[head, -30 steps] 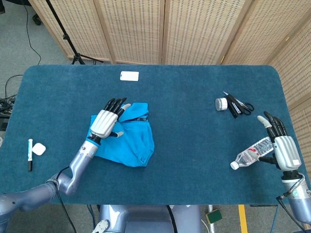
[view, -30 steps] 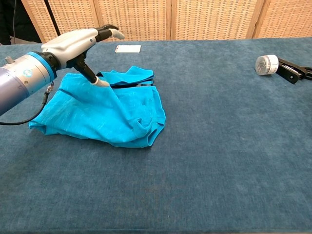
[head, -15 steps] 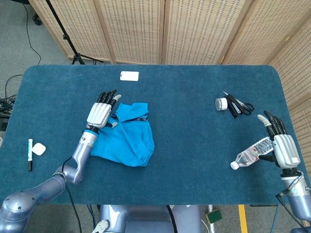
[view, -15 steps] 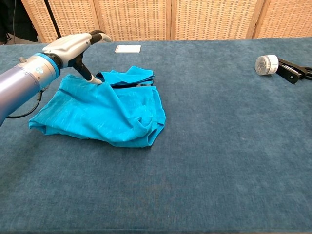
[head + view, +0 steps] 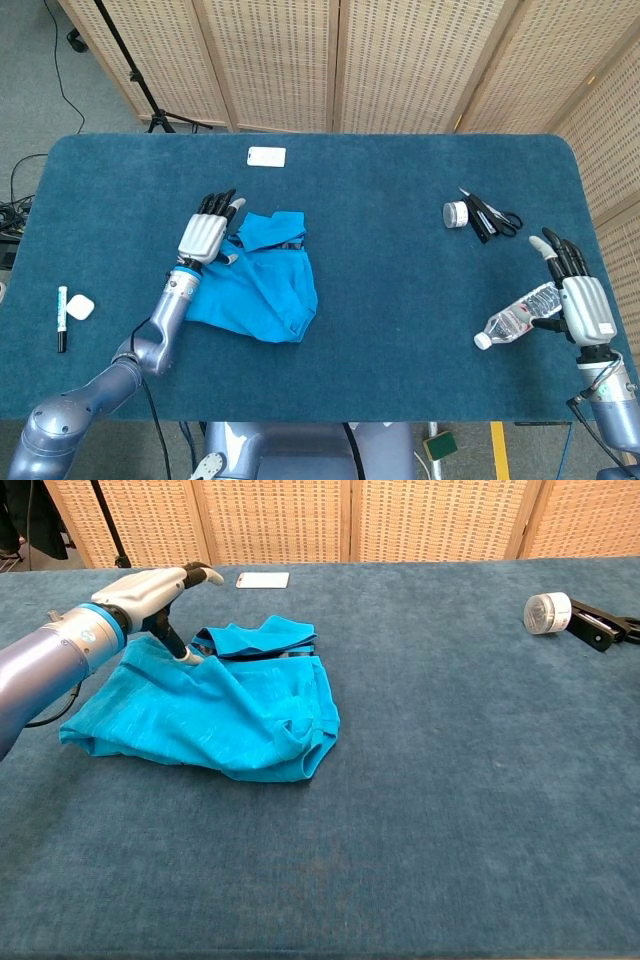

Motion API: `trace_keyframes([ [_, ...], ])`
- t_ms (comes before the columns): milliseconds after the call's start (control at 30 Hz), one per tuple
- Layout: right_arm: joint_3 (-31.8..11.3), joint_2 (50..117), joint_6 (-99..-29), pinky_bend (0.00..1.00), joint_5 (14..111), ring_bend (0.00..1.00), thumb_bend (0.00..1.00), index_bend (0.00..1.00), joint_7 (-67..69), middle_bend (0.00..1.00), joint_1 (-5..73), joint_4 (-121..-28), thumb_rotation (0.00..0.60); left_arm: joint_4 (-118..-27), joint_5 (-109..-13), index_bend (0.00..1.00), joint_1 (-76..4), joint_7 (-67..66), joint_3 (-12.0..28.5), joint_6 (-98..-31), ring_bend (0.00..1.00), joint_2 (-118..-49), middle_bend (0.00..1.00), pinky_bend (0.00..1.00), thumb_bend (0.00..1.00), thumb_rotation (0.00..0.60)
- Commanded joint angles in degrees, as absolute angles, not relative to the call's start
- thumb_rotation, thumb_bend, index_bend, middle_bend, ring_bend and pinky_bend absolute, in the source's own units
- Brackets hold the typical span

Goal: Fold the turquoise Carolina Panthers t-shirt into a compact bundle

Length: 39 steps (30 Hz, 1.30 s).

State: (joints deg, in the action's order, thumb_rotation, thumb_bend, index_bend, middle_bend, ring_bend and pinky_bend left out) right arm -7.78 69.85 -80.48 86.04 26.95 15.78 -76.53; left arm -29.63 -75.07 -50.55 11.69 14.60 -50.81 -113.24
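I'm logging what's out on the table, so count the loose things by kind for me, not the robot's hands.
Clothing: 1, t-shirt
Bottles: 1
Scissors: 1
Small jars: 1
White cards: 1
Markers: 1
Small white items: 1
Stapler-like tools: 1
Total: 8

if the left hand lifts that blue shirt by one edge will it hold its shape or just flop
The shirt will probably flop: it lies in soft rumpled folds, so a lifted edge should drape and the fold may come undone. It looks thin and likely light. On the fuzzy table it may drag and bunch rather than slide. The left hand sits at its upper left edge.
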Motion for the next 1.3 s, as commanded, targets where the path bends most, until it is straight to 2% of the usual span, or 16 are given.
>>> trace_keyframes([
  [33, -7.80, 69.85, -80.35, 0.01, 85.98, 0.00, 0.00, 0.00, 26.98, 0.00, 15.82, -76.47, 0.600, -27.21, -76.20, 0.00, -51.26, 14.42, 14.02, -51.88, 0.00, -114.82, 0.00, 0.00, 0.10, 0.600],
  [467, -8.00, 69.79, -80.22, 0.01, 85.74, 0.00, 0.00, 0.00, 27.51, 0.00, 15.84, -76.16, 0.600, -19.21, -78.21, 0.15, -54.47, 17.29, 12.58, -51.44, 0.00, -119.19, 0.00, 0.00, 0.20, 0.600],
  [633, -8.12, 69.66, -80.28, 0.01, 85.66, 0.00, 0.00, 0.00, 27.79, 0.00, 15.81, -76.21, 0.600, -17.62, -78.42, 0.27, -54.42, 18.27, 12.06, -50.87, 0.00, -120.11, 0.00, 0.00, 0.23, 0.600],
  [800, -8.08, 69.66, -80.26, 0.01, 85.76, 0.00, 0.00, 0.00, 27.91, 0.00, 15.83, -76.12, 0.600, -16.23, -78.50, 0.40, -54.61, 19.01, 11.89, -51.01, 0.00, -120.91, 0.00, 0.00, 0.30, 0.600],
  [1067, -8.09, 69.72, -80.11, 0.01, 85.69, 0.00, 0.00, 0.00, 27.89, 0.00, 15.86, -75.96, 0.600, -13.89, -77.19, 0.47, -56.04, 18.52, 12.95, -48.73, 0.00, -122.22, 0.00, 0.00, 0.33, 0.600],
  [1300, -8.04, 69.86, -79.71, 0.01, 85.57, 0.00, 0.00, 0.00, 27.82, 0.00, 15.98, -75.75, 0.600, -11.88, -74.84, 0.47, -57.25, 17.84, 15.14, -47.15, 0.00, -122.99, 0.00, 0.00, 0.35, 0.600],
])
